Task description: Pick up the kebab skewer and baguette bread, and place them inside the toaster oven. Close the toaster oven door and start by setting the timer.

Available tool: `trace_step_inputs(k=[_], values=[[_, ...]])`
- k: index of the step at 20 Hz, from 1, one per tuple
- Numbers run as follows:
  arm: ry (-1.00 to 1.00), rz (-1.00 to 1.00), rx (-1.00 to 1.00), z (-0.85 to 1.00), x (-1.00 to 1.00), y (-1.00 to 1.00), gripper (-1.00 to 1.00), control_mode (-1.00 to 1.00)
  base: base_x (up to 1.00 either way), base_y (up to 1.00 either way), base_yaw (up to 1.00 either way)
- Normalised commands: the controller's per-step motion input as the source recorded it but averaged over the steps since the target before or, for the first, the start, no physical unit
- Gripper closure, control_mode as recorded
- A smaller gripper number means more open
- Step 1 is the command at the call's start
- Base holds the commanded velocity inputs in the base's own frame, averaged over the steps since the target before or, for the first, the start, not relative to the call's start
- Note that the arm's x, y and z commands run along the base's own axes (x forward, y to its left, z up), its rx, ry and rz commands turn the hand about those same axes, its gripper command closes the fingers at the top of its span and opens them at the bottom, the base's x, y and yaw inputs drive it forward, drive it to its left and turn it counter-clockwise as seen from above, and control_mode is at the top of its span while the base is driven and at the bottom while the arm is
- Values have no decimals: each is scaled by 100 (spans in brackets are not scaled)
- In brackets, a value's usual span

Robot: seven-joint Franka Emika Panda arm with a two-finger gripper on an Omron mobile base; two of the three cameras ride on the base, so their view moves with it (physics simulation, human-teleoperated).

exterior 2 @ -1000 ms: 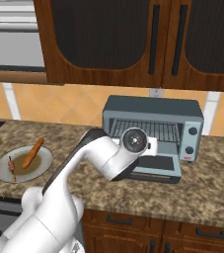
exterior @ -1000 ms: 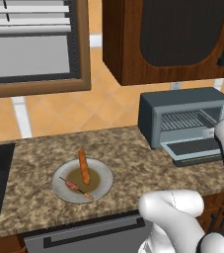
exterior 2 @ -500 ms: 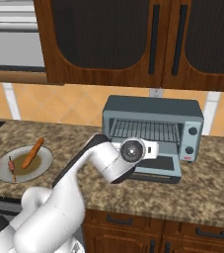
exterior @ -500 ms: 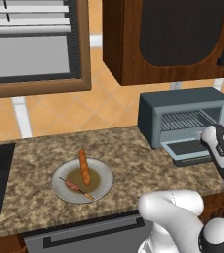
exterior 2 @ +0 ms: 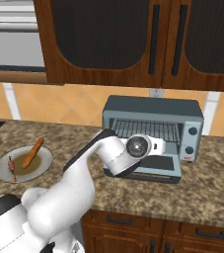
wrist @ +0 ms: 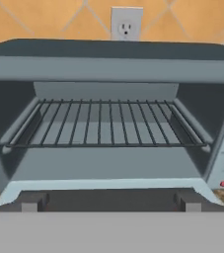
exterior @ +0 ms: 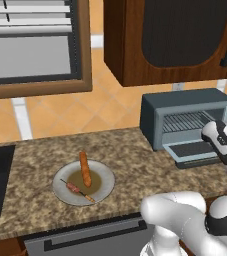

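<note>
While my gripper (wrist: 108, 200) is hanging wide and empty before the open toaster oven (exterior 2: 153, 129), I'm planning a swing left to the kebab skewer (exterior: 76, 189) and baguette bread (exterior: 85, 168) lying on the plate (exterior: 106, 183), approaching low.

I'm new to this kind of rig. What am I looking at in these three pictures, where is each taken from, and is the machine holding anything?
It is a white robot arm in a rendered kitchen. Two cameras ride on its base, looking from the left and right behind it; the third looks along the gripper. On the counter a plate holds a baguette and a kebab skewer. The toaster oven stands open, its door folded down and its rack bare. The gripper faces it, open, holding nothing.
</note>
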Motion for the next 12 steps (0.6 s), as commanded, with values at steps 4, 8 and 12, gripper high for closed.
trace_step_inputs(k=[4, 8, 12], values=[[-2, -3, 0, 1, 14, -16, -100, -100, 0, 0, 0], [0, -2, 0, 4, 17, 0, -100, -100, 0, 0, 0], [-6, 0, 0, 0, 30, 0, -100, -100, 0, 0, 0]])
